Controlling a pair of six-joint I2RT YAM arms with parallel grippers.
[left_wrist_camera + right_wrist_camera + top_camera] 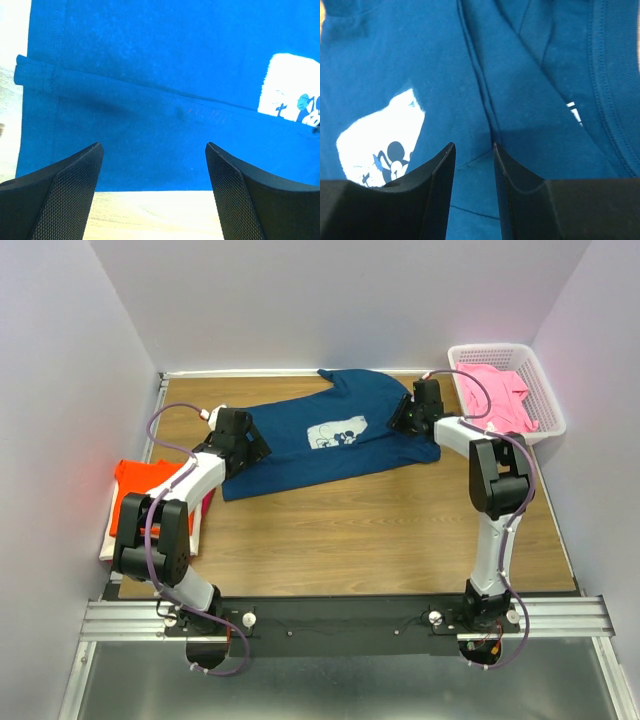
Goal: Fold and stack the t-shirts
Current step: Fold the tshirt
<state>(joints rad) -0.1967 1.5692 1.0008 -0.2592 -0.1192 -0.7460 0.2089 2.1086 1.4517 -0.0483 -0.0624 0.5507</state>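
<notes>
Left claw (154,147) stands wide apart over the navy shirt (290,455); right claw (473,146) is narrowed, grip unclear. Uneven pulling could bunch the cloth

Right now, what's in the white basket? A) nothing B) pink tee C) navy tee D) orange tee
B: a pink tee is draped in the white basket at the table's far right corner, while the navy tee lies spread on the wood.
</notes>
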